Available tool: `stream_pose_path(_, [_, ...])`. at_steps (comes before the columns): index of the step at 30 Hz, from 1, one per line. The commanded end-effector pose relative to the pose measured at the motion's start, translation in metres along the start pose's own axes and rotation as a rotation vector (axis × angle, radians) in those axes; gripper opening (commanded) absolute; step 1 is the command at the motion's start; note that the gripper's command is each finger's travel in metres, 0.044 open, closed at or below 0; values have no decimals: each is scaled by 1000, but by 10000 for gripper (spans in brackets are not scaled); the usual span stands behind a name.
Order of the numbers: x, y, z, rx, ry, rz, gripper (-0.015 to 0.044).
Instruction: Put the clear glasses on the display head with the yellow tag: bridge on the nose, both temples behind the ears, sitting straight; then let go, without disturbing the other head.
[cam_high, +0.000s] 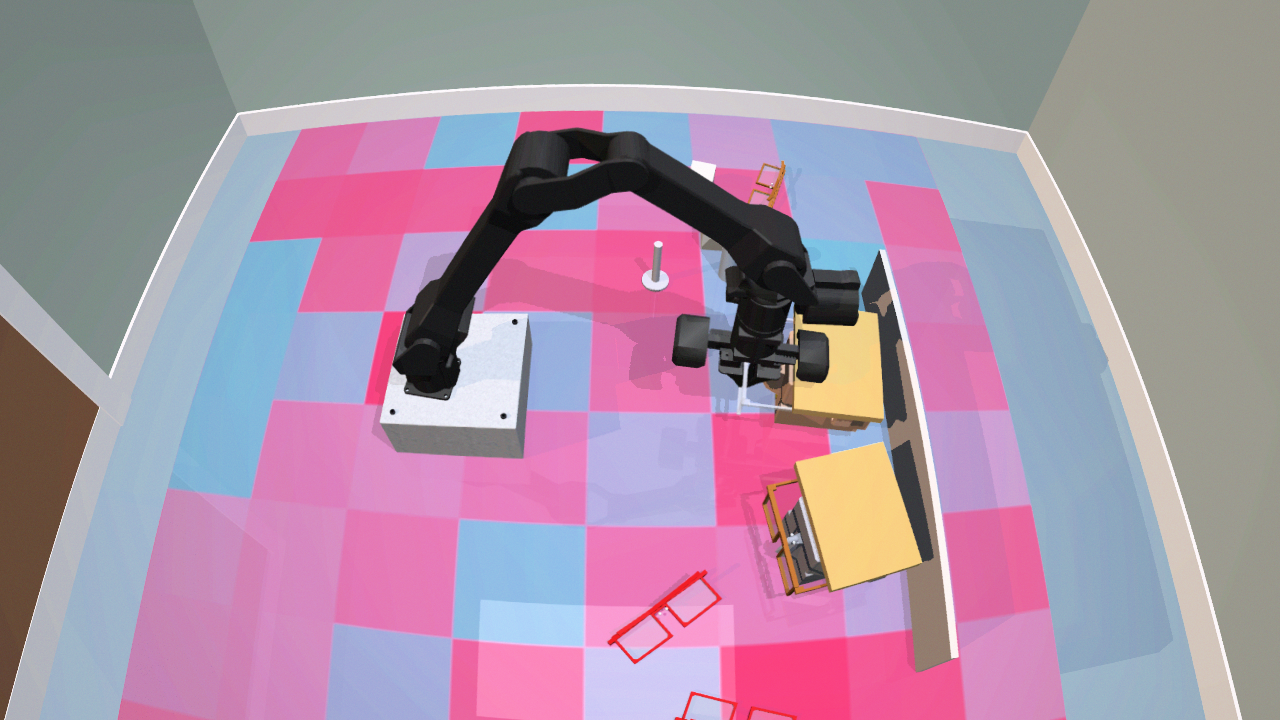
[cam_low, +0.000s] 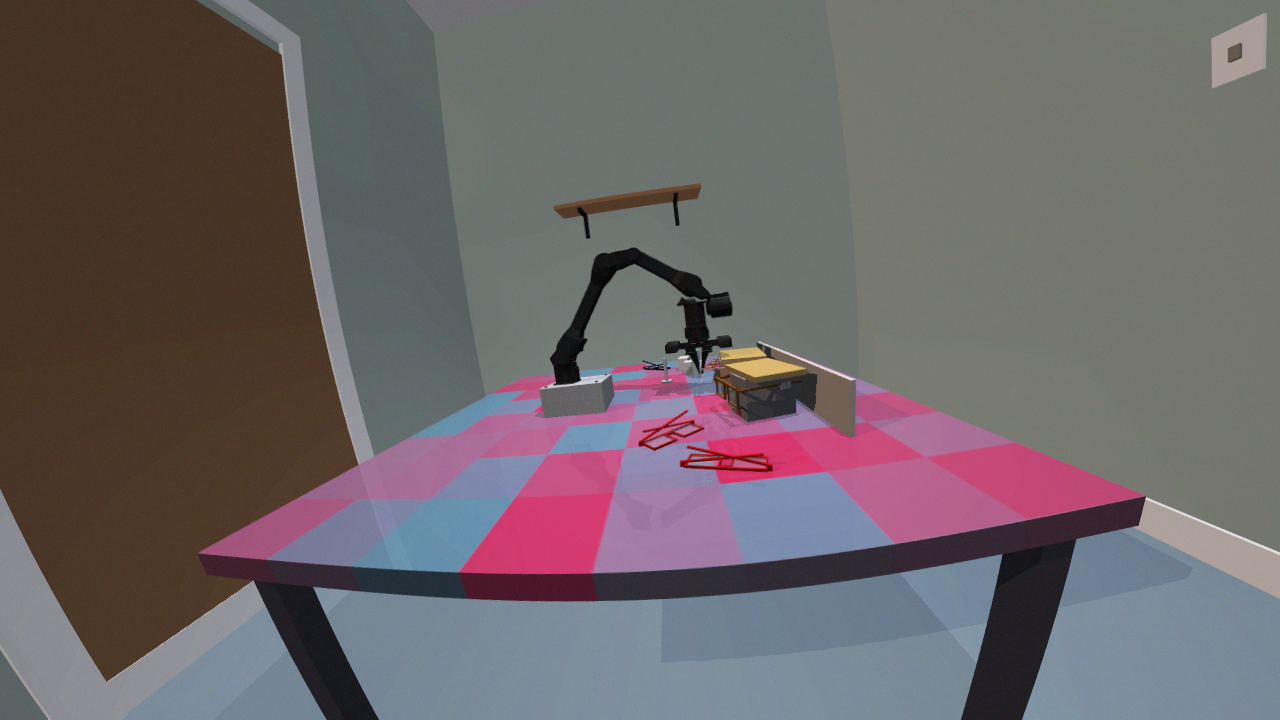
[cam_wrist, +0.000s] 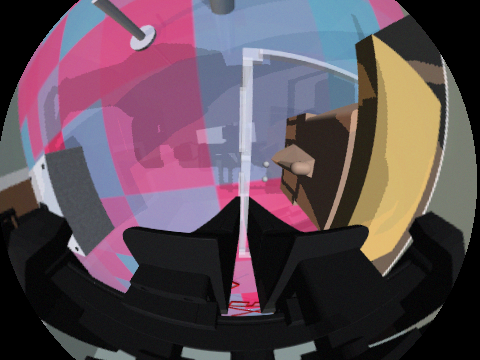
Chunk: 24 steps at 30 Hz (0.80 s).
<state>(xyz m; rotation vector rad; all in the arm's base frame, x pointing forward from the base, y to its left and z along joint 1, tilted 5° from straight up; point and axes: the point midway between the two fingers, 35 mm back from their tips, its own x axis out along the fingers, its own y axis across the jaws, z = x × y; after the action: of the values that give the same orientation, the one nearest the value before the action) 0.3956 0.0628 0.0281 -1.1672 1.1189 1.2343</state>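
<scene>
The clear glasses (cam_high: 741, 394) (cam_wrist: 245, 125) are held by the front frame, in front of the tan head (cam_high: 784, 386) (cam_wrist: 332, 150). My gripper (cam_high: 748, 379) (cam_low: 699, 369) (cam_wrist: 242, 201) is shut on them, fingers pointing down. In the wrist view the nose pads stand just short of the nose, with a small gap. The temples run toward the head's sides; their ends are hidden. A grey head (cam_high: 808, 548) (cam_low: 760, 402) beside it wears orange glasses (cam_high: 791, 588). Both heads have yellow top boards (cam_high: 836, 362) (cam_high: 859, 519); I cannot tell a separate yellow tag.
A long upright panel (cam_high: 923, 501) (cam_low: 832, 398) stands behind the heads. A thin post (cam_high: 657, 261) (cam_wrist: 143, 37) stands at the back. Red glasses (cam_high: 657, 607) and another red pair (cam_low: 725, 461) lie toward the front. More orange glasses (cam_high: 781, 179) lie at the back.
</scene>
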Motion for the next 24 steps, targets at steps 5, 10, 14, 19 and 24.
stream_pose_path(5, [-3,-13,1,-2,-4,-12,0])
stream_pose_path(10, [-3,-19,1,-2,-4,-12,0])
stream_pose_path(14, [-3,-23,1,-2,-4,-13,0])
stream_pose_path(19, [-3,-25,1,-2,-4,-13,0])
stream_pose_path(24, [-3,-26,1,-2,-4,-13,0])
